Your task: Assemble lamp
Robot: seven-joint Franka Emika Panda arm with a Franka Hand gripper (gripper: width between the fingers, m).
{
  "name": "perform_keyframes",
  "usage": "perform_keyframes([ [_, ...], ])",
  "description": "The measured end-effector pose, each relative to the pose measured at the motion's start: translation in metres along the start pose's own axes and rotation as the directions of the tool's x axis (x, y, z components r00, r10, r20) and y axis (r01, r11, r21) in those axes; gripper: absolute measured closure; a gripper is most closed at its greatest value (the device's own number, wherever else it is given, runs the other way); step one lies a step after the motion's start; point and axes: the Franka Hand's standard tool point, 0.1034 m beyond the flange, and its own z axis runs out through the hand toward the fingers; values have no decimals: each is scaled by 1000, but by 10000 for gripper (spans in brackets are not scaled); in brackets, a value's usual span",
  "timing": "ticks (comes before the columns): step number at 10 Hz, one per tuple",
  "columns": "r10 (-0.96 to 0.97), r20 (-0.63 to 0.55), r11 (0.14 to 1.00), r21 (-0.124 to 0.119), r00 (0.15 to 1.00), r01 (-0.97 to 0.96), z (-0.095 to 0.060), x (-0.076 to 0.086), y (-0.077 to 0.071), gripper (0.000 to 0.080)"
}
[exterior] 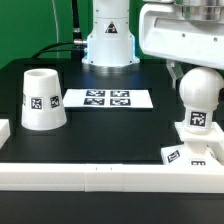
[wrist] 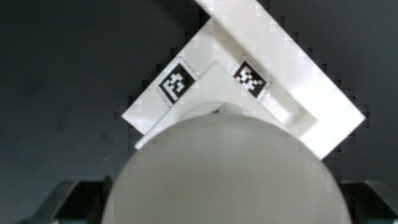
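Note:
The white ball-shaped bulb [exterior: 198,92] stands upright at the exterior view's right, its tagged stem down on or just above the low square base [exterior: 187,148]; I cannot tell if it is seated. My gripper [exterior: 197,76] comes down from above and is shut on the bulb's ball. In the wrist view the bulb [wrist: 222,165] fills the space between my dark fingers [wrist: 71,203], with the tagged base [wrist: 267,85] behind it. The tapered shade [exterior: 43,99] stands mouth down at the exterior view's left, far from my gripper.
The marker board [exterior: 107,98] lies flat in the middle of the black table. A long white border rail [exterior: 100,176] runs along the front edge, close to the base. The robot's white pedestal [exterior: 108,40] stands at the back.

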Motion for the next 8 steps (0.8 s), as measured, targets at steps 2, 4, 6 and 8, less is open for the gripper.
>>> perform_keyframes([
  [2, 208, 29, 978, 13, 978, -209, 0, -2, -2, 222],
  [4, 384, 62, 922, 27, 921, -387, 0, -5, -4, 222],
  [6, 506, 85, 860, 27, 858, -510, 0, -5, -4, 222],
  [8, 529, 89, 846, 27, 844, -533, 0, -7, -6, 218],
])
